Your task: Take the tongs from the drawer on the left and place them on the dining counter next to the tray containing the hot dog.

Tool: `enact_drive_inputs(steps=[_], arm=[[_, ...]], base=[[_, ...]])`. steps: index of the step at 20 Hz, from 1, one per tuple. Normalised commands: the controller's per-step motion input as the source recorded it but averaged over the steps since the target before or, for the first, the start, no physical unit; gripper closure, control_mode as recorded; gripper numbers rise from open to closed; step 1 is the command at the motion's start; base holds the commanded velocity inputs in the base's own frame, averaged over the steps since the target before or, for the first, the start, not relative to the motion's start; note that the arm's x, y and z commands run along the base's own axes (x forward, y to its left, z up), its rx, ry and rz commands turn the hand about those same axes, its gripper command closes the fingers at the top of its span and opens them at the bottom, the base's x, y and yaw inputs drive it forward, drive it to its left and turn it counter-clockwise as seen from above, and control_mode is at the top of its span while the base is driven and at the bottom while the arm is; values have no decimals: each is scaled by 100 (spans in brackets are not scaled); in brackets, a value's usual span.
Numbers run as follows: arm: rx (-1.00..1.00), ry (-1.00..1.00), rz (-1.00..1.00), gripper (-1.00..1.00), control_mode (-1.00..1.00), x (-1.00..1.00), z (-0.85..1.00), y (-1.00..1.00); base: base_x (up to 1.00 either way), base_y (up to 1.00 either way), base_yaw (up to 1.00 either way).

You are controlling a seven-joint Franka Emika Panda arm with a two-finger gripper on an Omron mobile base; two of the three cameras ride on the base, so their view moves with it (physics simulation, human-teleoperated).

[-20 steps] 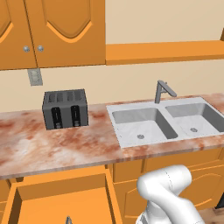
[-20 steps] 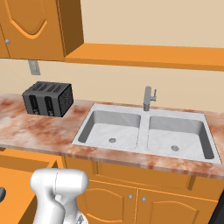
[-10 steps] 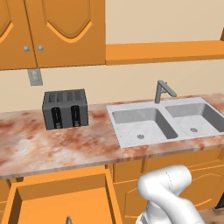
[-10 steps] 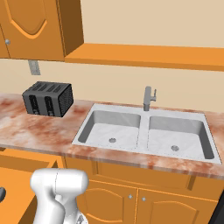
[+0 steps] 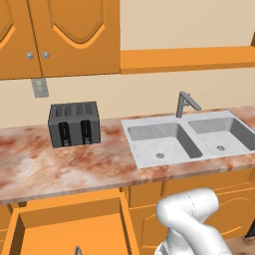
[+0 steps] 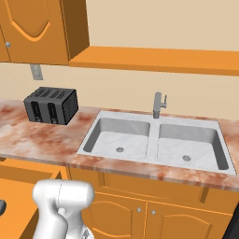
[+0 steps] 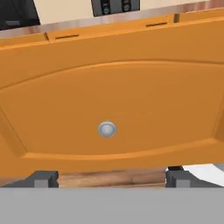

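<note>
Gripper point(image 7: 109, 177) jaws spread wide, nothing held. Drawer point(image 5: 69, 226) pulled out; knob point(image 7: 107, 129) dead ahead at 12 o'clock. Tongs point(image 5: 77, 250) tip inside drawer, long axis indeterminate.

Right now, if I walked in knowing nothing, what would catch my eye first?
Probably the orange drawer, pulled open below the marbled counter at lower left. On the counter, a dark toaster sits left of a grey double sink. Up close, the open gripper faces the drawer's round silver knob.
</note>
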Motion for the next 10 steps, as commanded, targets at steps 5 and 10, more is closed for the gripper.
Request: enact_drive_inputs(steps=[5, 10], arm=[[12, 29, -1, -100, -100, -18, 61, -75], [20, 31, 0, -100, -100, -7, 63, -98]], base=[[0, 0, 0], [0, 0, 0]])
